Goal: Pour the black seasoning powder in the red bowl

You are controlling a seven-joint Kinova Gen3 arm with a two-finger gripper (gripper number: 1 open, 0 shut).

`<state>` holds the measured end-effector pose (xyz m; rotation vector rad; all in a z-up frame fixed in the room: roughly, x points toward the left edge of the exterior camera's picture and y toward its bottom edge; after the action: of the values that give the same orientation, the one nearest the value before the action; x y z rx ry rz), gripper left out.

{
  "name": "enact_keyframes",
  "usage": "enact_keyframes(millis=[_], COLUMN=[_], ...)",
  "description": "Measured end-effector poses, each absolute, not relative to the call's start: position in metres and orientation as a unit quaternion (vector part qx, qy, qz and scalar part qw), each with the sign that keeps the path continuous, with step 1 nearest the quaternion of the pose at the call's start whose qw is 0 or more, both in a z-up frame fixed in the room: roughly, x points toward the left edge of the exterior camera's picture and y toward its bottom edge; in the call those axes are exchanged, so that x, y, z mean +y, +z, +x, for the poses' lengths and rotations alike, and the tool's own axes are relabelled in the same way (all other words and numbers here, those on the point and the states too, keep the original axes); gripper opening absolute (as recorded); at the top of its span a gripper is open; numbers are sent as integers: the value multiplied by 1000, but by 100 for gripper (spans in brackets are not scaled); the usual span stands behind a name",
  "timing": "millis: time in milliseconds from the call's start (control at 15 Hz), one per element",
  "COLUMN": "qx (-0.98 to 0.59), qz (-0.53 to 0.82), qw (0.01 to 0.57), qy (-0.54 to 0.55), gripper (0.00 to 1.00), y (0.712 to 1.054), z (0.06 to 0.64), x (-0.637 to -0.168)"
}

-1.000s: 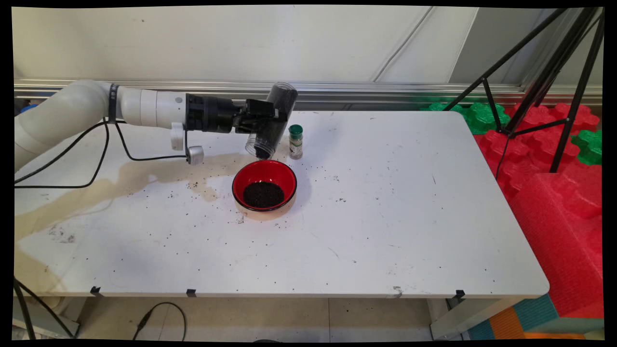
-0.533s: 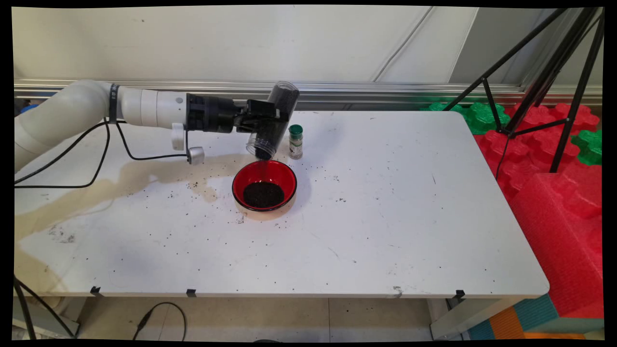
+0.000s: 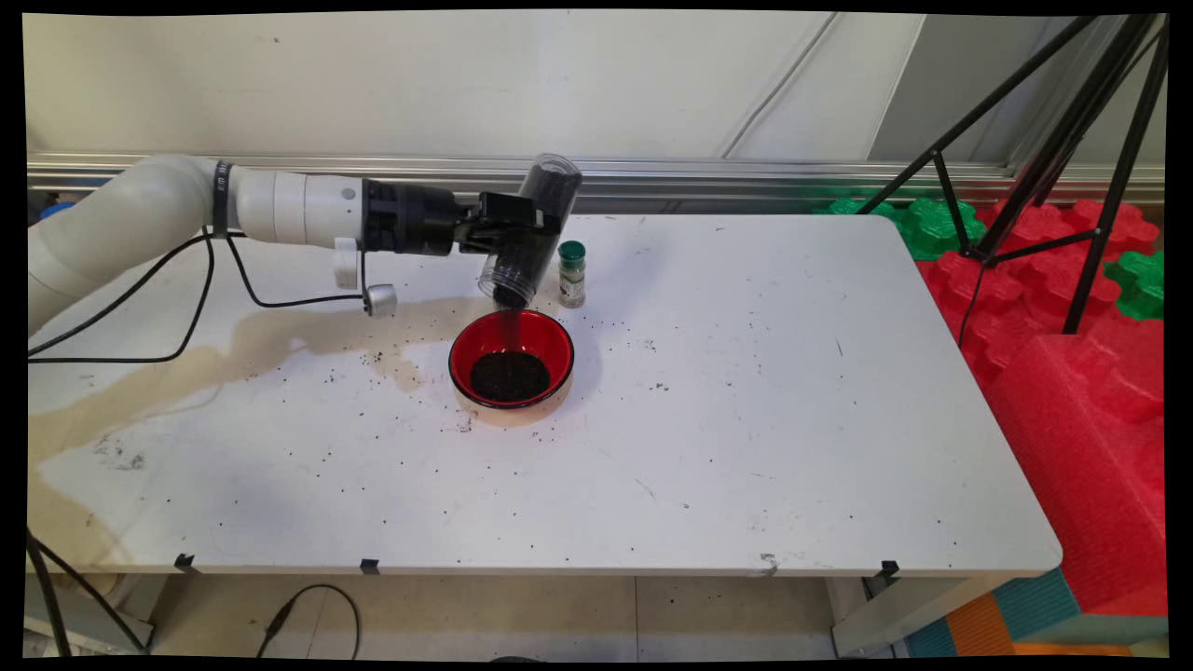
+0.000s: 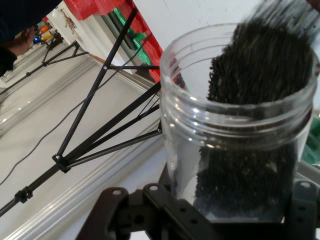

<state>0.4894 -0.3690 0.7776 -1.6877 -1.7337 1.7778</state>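
My gripper (image 3: 518,226) is shut on a clear plastic jar (image 3: 531,233) of black grains, held tilted with its open mouth down over the far rim of a red bowl (image 3: 512,359). A thin stream of grains falls from the jar into the bowl, which holds a dark pile. In the hand view the jar (image 4: 240,125) fills the right side, its threaded mouth toward the camera, grains sliding along its wall, with my gripper (image 4: 220,210) clamped round its middle. A small spice bottle with a green cap (image 3: 571,274) stands just right of the jar.
The white table (image 3: 746,419) carries a brownish stain at the left and scattered black grains around the bowl. A black tripod (image 3: 1053,140) and red and green foam blocks (image 3: 1072,373) stand off the table's right side. Black cables hang from the arm.
The jar has shifted slightly up and to the right, and grains have started pouring from it into the bowl.
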Motion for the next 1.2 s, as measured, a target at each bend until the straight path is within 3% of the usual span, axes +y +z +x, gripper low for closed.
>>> enact_keyframes(millis=[1200], qx=[-561], qz=[-571], qw=[57], qy=[597], gripper=[0], y=[780], z=[488], x=[-370])
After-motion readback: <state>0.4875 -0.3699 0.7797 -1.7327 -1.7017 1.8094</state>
